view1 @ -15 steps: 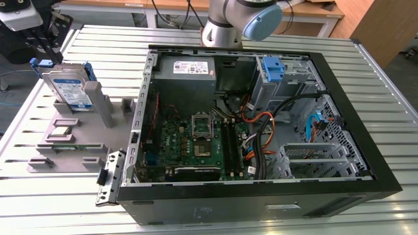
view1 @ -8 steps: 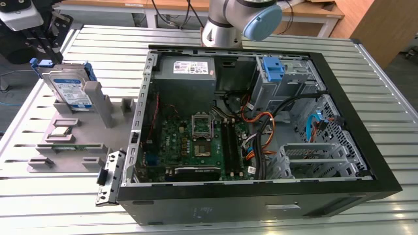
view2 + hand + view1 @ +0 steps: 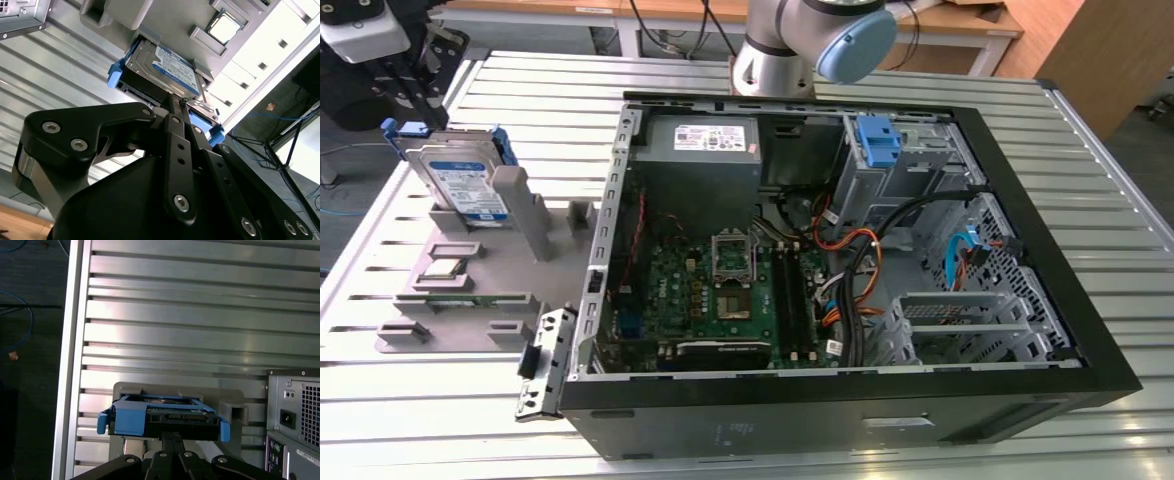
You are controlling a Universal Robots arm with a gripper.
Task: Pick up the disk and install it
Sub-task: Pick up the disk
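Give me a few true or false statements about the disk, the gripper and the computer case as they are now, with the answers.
1. The disk stands upright in the grey holder on the table. True.
2. The disk sits inside the computer case. False: it is in the holder, outside the case.
3. The gripper is at the disk's edge. True.
4. The case is closed. False: it is open, and the motherboard is exposed.

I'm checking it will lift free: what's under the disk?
A grey holder, on the slatted table; the disk stands upright in its slot. The disk's bottom edge is hidden in the slot.
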